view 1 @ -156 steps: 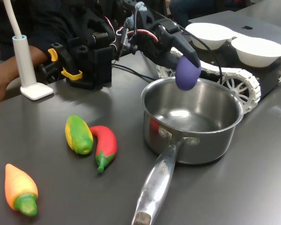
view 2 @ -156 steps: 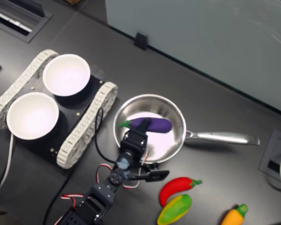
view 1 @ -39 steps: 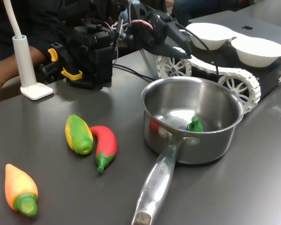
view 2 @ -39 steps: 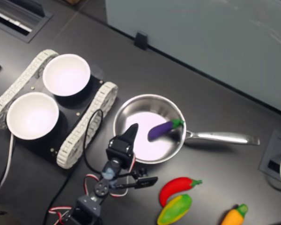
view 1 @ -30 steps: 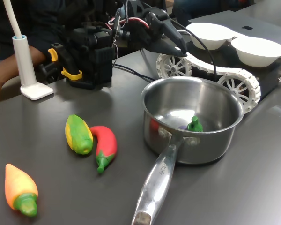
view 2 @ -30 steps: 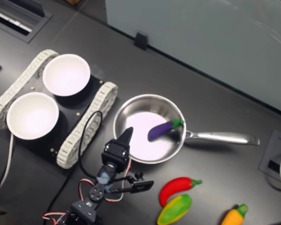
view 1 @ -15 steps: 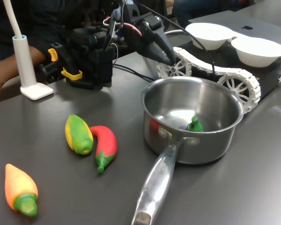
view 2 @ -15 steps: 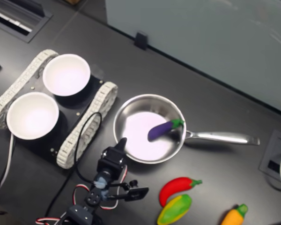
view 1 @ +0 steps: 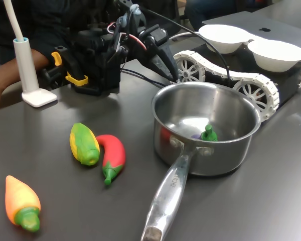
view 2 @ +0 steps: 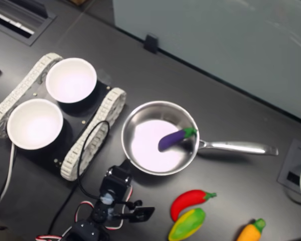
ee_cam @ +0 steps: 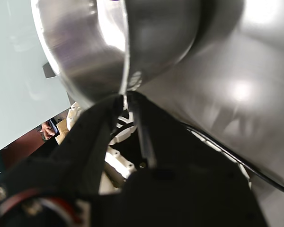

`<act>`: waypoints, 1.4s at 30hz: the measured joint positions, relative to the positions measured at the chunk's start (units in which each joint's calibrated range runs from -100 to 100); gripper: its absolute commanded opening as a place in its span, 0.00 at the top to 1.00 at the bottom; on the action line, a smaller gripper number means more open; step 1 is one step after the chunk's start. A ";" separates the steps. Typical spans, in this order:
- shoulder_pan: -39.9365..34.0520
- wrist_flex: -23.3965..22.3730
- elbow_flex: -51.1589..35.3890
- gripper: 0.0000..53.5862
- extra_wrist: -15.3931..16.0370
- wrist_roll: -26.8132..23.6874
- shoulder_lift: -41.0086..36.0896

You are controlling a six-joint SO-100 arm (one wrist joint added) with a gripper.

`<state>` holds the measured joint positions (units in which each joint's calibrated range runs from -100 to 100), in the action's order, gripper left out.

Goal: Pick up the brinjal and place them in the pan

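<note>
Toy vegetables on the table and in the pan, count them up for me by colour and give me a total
Purple: 1, the brinjal lying in the pan
Red: 1, the chilli
Yellow-green: 1, the corn
Orange: 1, the carrot
Total: 4

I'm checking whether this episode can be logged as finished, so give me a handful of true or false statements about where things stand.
1. The brinjal lies inside the pan. True.
2. The gripper holds the brinjal. False: it is outside the pan's rim, holding nothing.
3. The red chilli sits in a white bowl. False: it lies on the table beside the corn.
4. Both white bowls are empty. True.
5. The pan's handle points toward the bowls. False: it points away from them.
</note>
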<state>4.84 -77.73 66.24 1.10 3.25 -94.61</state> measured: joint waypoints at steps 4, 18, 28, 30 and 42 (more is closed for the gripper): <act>0.00 -3.48 0.00 1.00 0.00 0.05 0.00; 1.54 -6.88 2.08 1.00 0.00 0.39 -0.08; 2.20 -6.71 8.69 1.00 0.00 1.27 0.00; 2.20 -6.71 8.69 1.00 0.00 1.27 0.00; 2.20 -6.71 8.69 0.99 0.00 1.76 0.00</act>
<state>7.04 -84.45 74.93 1.10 5.01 -94.61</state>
